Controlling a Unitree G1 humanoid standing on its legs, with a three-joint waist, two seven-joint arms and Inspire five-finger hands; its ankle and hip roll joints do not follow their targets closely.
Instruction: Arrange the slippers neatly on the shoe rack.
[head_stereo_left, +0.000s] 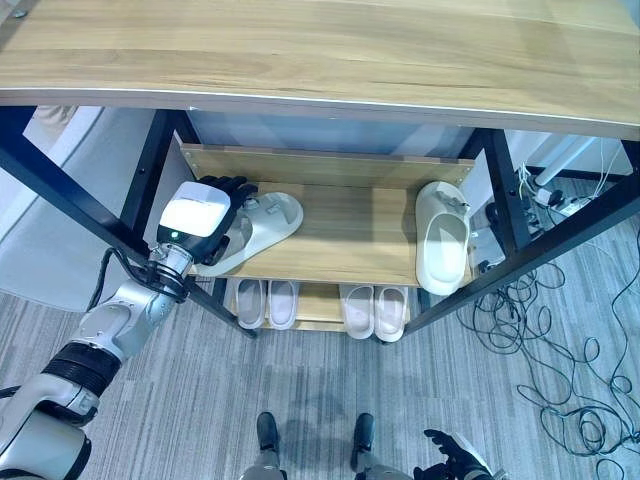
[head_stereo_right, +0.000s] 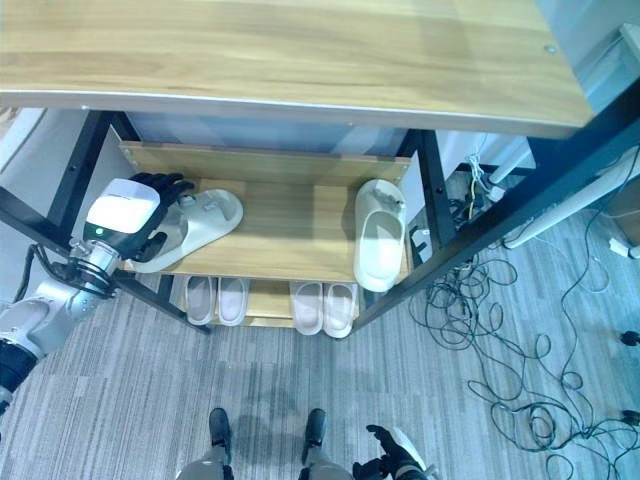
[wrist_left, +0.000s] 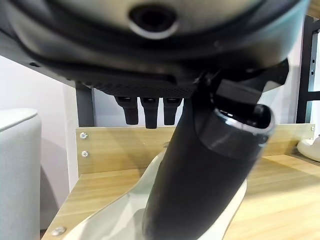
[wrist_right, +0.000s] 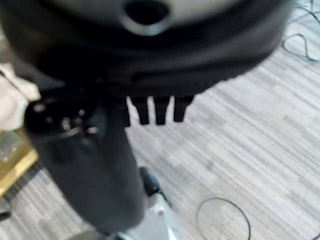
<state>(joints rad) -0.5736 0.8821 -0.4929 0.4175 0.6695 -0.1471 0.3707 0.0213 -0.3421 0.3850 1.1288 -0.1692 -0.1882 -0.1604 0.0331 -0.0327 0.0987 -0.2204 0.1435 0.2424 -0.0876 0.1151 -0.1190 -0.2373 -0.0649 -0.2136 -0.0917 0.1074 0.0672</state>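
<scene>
On the middle shelf (head_stereo_left: 340, 235) of the shoe rack, the right slipper (head_stereo_left: 442, 237) lies straight while the left slipper (head_stereo_left: 262, 226), still skewed, is touched by the left hand (head_stereo_left: 205, 215), fingers relaxed, not clamped; the right hand (head_stereo_left: 450, 462) hangs loosely open by the floor.

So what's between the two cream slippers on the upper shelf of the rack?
Bare wood: in the left eye view, nothing lies between the tilted cream slipper under the left hand and the straight cream slipper on the shelf.
</scene>
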